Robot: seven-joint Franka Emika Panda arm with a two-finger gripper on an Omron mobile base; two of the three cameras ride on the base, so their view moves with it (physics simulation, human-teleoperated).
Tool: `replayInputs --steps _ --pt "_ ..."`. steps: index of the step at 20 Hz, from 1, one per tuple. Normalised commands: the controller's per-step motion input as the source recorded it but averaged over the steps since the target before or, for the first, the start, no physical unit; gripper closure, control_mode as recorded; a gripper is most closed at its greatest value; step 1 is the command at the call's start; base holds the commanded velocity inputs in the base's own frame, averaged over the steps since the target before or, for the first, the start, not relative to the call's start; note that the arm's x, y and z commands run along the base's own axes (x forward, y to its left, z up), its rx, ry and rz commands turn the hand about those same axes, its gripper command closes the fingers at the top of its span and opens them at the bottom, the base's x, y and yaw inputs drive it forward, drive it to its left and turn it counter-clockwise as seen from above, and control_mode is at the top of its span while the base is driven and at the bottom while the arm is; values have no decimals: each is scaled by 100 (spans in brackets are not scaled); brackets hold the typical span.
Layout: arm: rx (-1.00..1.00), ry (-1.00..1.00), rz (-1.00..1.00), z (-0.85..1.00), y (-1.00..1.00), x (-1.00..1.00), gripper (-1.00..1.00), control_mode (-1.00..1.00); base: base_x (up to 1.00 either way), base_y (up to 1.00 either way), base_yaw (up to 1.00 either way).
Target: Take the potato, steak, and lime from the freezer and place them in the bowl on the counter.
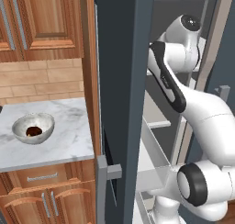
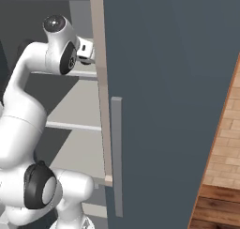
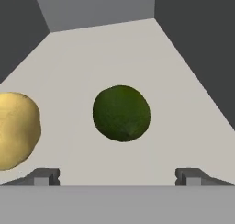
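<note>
The dark green lime lies on the light grey freezer shelf, straight ahead of my open gripper, a short way beyond the two fingertips. At the left edge of the hand view sits the yellow-tan potato, partly cut off, beside the lime and apart from it. Nothing is between the fingers. The silvery bowl stands on the marble counter, with the dark brown-red steak inside it. My arm reaches into the open freezer.
The freezer's open door with its grey bar handle stands on the left of the arm. Dark side walls close in the shelf. Wooden cabinets hang above the counter, and drawers sit below it.
</note>
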Motion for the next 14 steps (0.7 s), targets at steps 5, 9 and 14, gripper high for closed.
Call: replayInputs --steps 5,9,14 --pt "0 0 -2 -1 0 22 -100 -100 0 0 0" --pt "0 0 0 -10 0 24 -100 -100 0 0 0" --pt "0 0 0 -18 0 25 -100 -100 0 0 0"
